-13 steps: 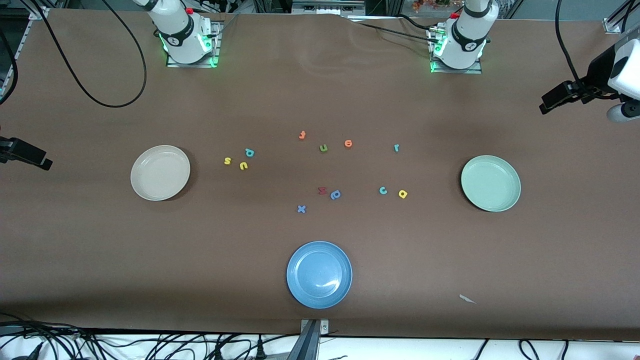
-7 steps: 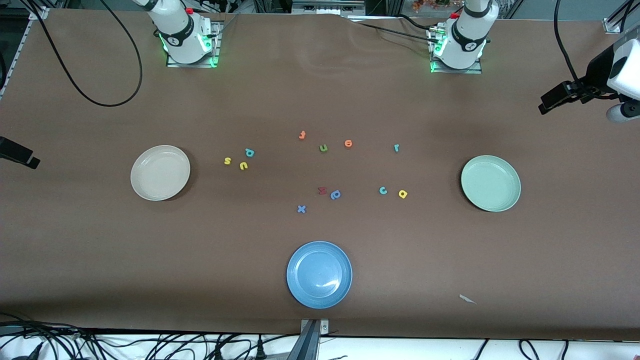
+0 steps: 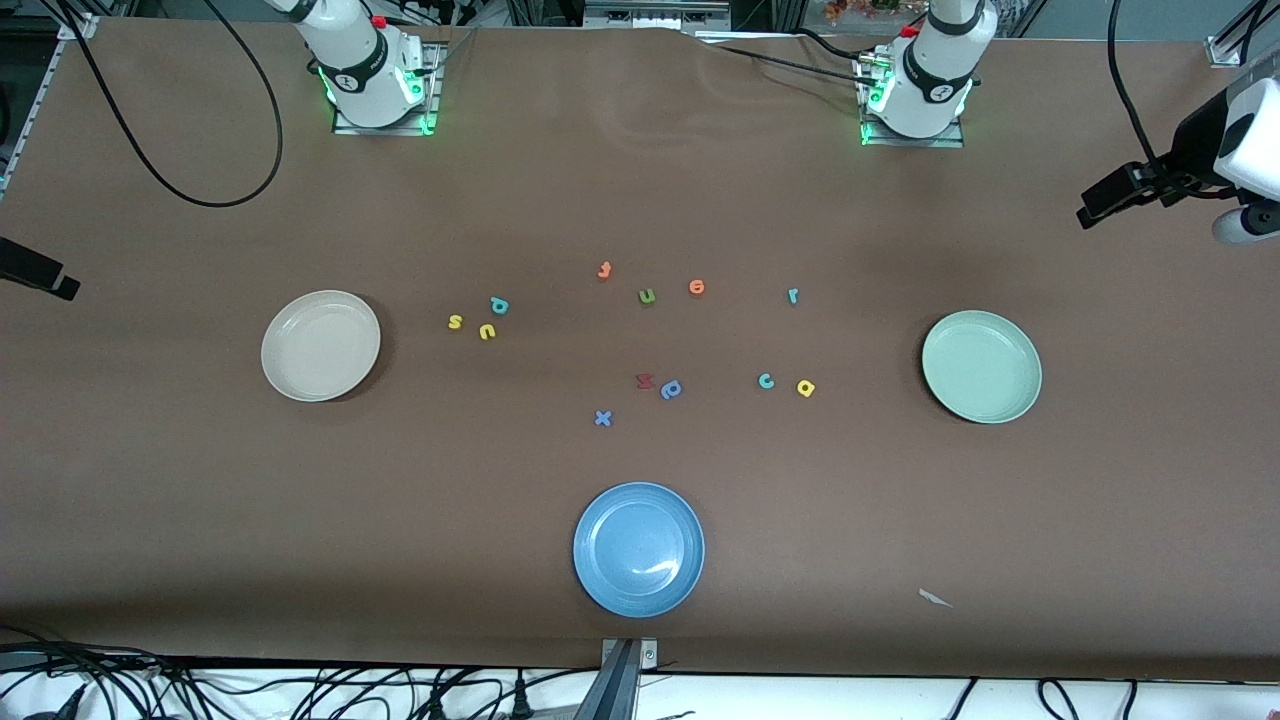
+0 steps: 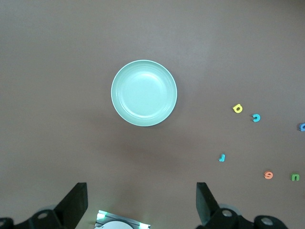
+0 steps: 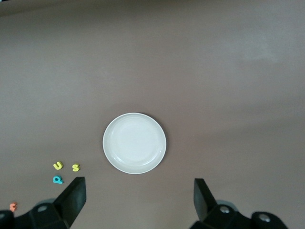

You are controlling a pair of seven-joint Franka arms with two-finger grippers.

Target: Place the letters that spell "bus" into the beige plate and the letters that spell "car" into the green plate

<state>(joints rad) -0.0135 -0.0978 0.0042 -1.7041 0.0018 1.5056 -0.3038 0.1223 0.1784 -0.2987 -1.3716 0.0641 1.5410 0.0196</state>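
Three plates [image 3: 320, 345] — twelve letters [image 3: 603, 418]

The beige plate [image 3: 320, 346] and green plate [image 3: 981, 366] sit at the table's two ends, small foam letters [image 3: 647, 296] scattered between them, a blue plate [image 3: 638, 549] nearer the camera.

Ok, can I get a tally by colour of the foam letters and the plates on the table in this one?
Yellow letters: 3 (s, u, a)
Teal letters: 3 (b, c, r)
Orange letters: 2
Blue letters: 2
Green letters: 1
Red letters: 1
Plates: 3 (beige plate, green plate, blue plate)
Total: 12 letters, 3 plates, 15 things.
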